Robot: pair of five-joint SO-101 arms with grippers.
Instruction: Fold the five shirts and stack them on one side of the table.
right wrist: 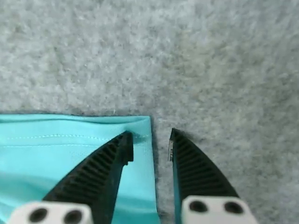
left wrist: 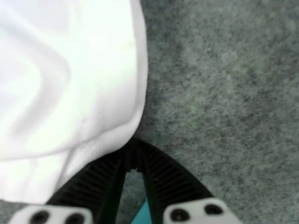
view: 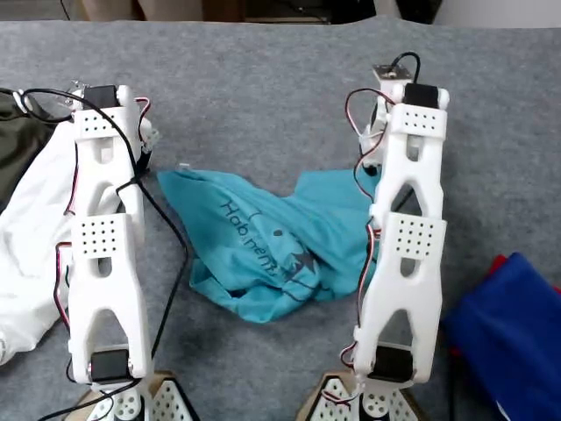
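Got a teal shirt [view: 263, 250] lying crumpled in the middle of the grey surface [view: 263, 79], right between the two arms, print facing up. Runs from just beside the left arm [view: 105, 254] across to the right arm [view: 408, 246], where part of it disappears under that arm in the high view. Not folded at all.

Over on the left side, got a white shirt [view: 31, 228] spread out loosely and partly under the left arm, touching a dark olive shirt [view: 16, 145] at the far edge. On the right side, got a blue shirt [view: 513, 338] bunched up near the edge, with a bit of red cloth [view: 498, 263] poking out from beneath it. Both well apart from the teal shirt.

As for the left gripper [left wrist: 134, 154]: closed up tight, tips right at the hem of the white shirt. Can't tell if any cloth is actually pinched in there.

And the right gripper [right wrist: 149, 140]: parted a little, holding nothing. Sits right at a hemmed corner of the teal shirt, with one finger [right wrist: 110, 163] over the cloth and the other over bare surface, so basically straddling the shirt's edge.
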